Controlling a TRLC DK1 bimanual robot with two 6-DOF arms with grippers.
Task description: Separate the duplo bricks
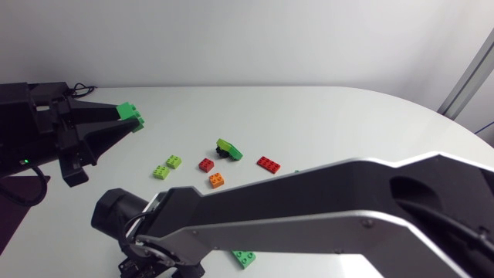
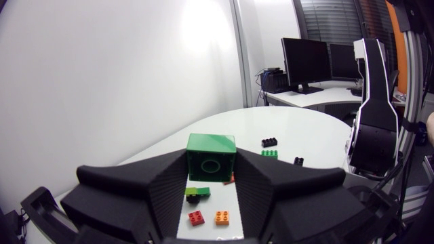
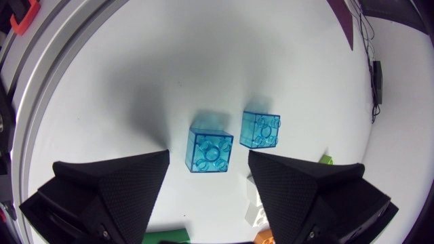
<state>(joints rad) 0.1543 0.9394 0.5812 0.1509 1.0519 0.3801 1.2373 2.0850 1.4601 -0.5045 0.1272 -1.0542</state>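
Observation:
My left gripper is raised over the table's left side, shut on a dark green brick. In the left wrist view that green brick sits clamped between both fingers. My right arm crosses the table's front, its gripper at the lower edge, largely hidden by its own links. In the right wrist view the right gripper stands open over the table. A clear blue brick lies just ahead of the gap, untouched by the fingers. A second blue brick lies apart beside it.
Loose bricks lie mid-table: two lime ones, a red one, an orange one, a green piece on a black one, another red, and a green one near the front. A white brick lies under my right finger.

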